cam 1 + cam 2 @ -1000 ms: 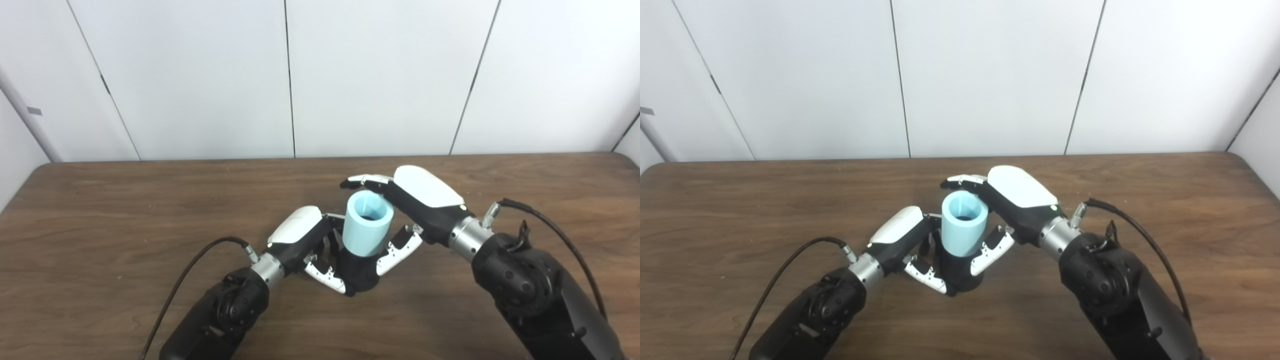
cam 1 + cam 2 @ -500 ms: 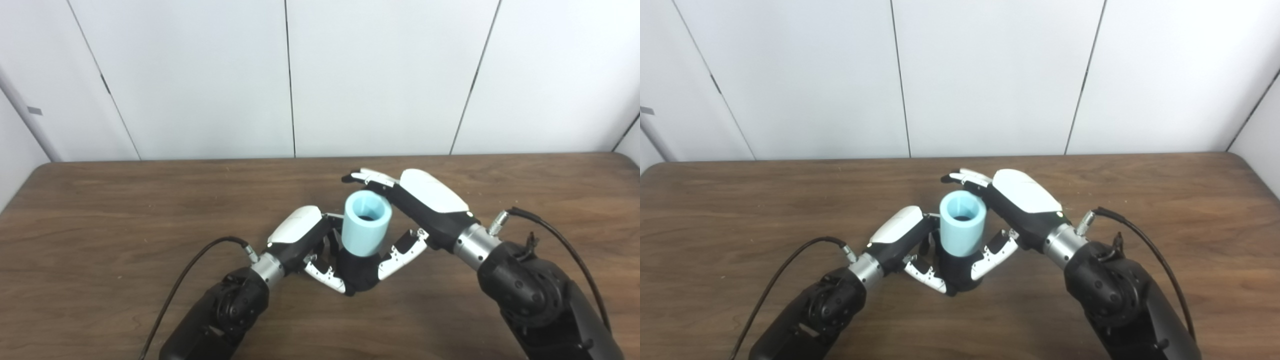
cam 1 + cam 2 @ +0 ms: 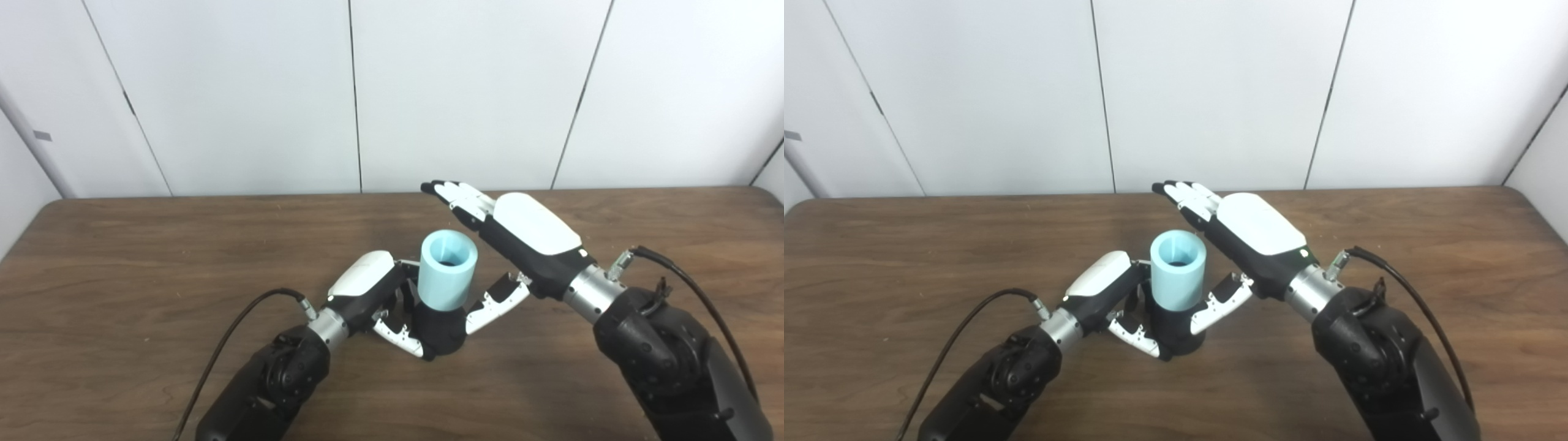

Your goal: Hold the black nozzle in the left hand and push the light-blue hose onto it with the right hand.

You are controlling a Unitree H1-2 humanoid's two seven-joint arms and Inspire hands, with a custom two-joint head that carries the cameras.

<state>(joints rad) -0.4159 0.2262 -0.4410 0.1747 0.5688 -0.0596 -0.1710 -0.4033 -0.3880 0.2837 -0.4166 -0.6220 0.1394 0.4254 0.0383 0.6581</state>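
A short light-blue hose [image 3: 447, 275] stands upright, seated over the top of the black nozzle [image 3: 440, 334], which rests on the brown table [image 3: 122, 257]. My left hand [image 3: 373, 294] is shut on the black nozzle, thumb and fingers around its base. My right hand [image 3: 520, 236] is open and raised beside the hose's upper right. Its fingers [image 3: 456, 196] stretch flat toward the wall, off the hose. Its thumb [image 3: 493, 303] hangs close to the hose's lower right side; contact is unclear.
White wall panels [image 3: 465, 92] rise behind the table's far edge. Black cables [image 3: 233, 337] trail from both wrists over the tabletop near the front.
My right hand's fingers have uncurled from around the hose's top and lifted up and back toward the wall. The hose, the nozzle and my left hand have stayed put.
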